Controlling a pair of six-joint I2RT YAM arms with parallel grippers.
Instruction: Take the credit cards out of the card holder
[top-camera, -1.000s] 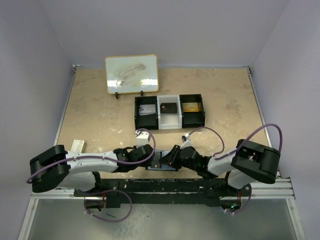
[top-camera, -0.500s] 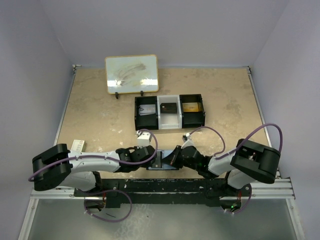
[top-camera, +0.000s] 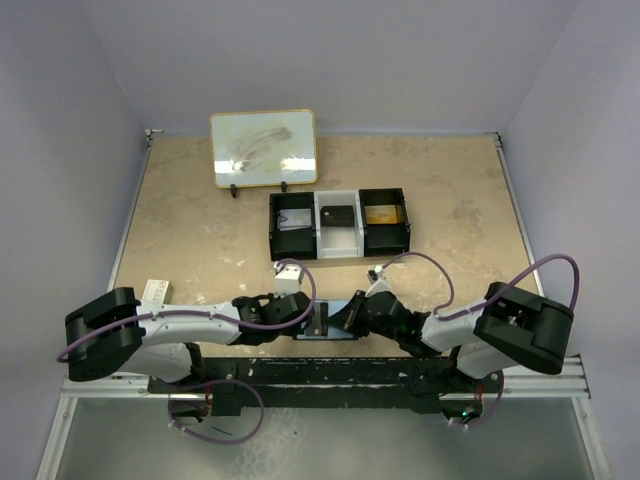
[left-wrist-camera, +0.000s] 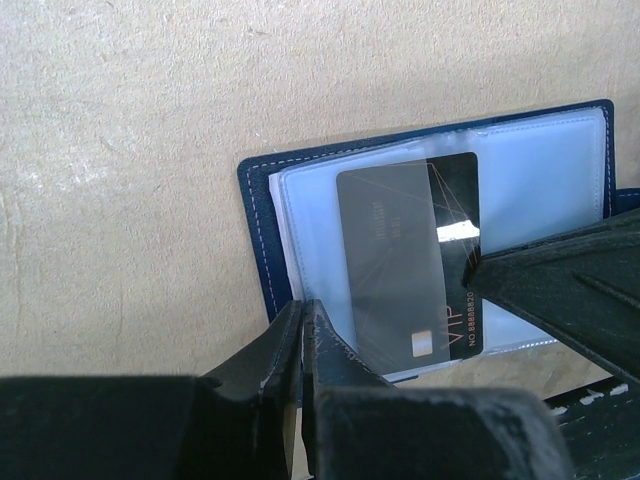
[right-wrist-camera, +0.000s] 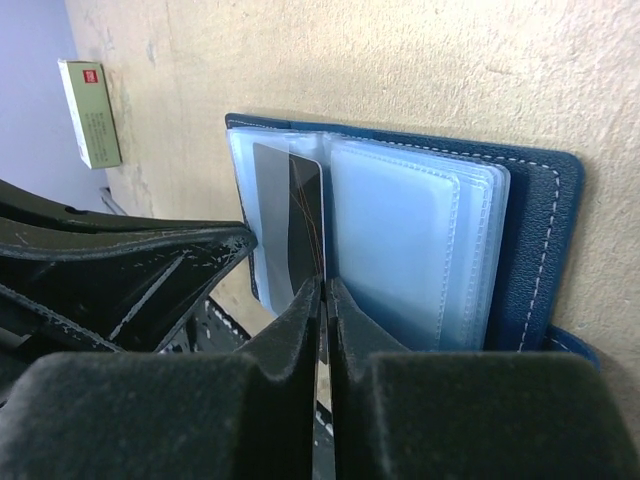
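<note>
The card holder lies open on the table near the front edge, navy with pale blue pocket panels. A dark credit card marked VIP sticks partly out of one pocket. My right gripper comes in from the right and is shut on that card's edge. My left gripper is shut, its tips at the holder's near left edge beside the pocket panels. The holder's edge seems pinched between its fingers. In the top view both grippers meet over the holder.
A black-and-white three-compartment tray stands behind the holder, with small items inside. A framed whiteboard leans at the back. A small red-and-white box lies at the left. The table's front edge and rail run just below the holder.
Both grippers have closed, the right one onto the card's edge. The left gripper slid a little right to the holder's edge. The right arm's elbow swung outward to the right.
</note>
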